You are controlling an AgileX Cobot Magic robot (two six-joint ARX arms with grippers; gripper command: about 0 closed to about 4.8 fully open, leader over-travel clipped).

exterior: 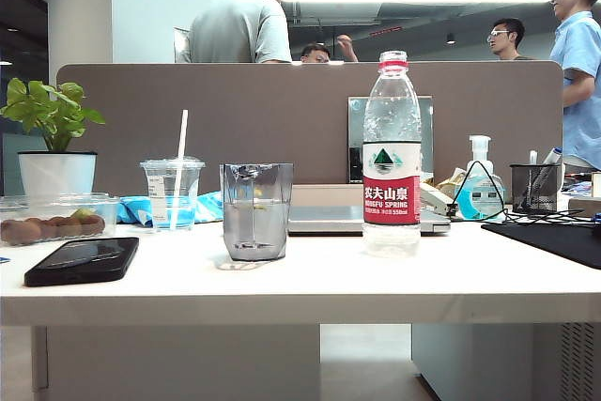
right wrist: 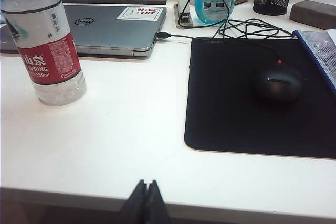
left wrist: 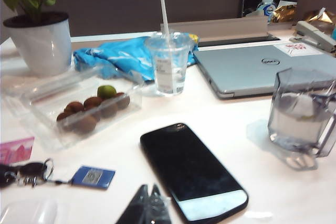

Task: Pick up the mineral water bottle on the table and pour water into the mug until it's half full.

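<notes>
Standing upright on the desk (exterior: 310, 293), toward the middle of its width and set back from the front edge, the mineral water bottle (exterior: 392, 152) is being left untouched; its white cap and red neck ring are showing above the white-and-red label; the mug (exterior: 255, 210) is being seen to its left in the exterior view, well apart from it, with a little water lying in its lower part; behind both, a closed silver laptop (left wrist: 262, 66) is lying flat toward the back edge; a lidded cup with a white straw (exterior: 173, 190) is standing further left, beside a blue wrapper (left wrist: 113, 56); a clear tray of brown fruit (left wrist: 86, 109) and a potted plant (exterior: 54, 143) are occupying the left end; a black phone (left wrist: 191, 171) is lying face up near the front edge, to the left of the mug; a black mouse pad (right wrist: 252, 98) carrying a dark mouse (right wrist: 278, 83) is covering the right end.

Neither arm is being shown in the exterior view; the left gripper (left wrist: 148, 195) is being held well above the front edge beside the phone, its dark fingertips pressed together on nothing; the right gripper (right wrist: 146, 190) is being held at the front edge, well apart from the bottle, its fingertips likewise meeting with nothing between them.
</notes>
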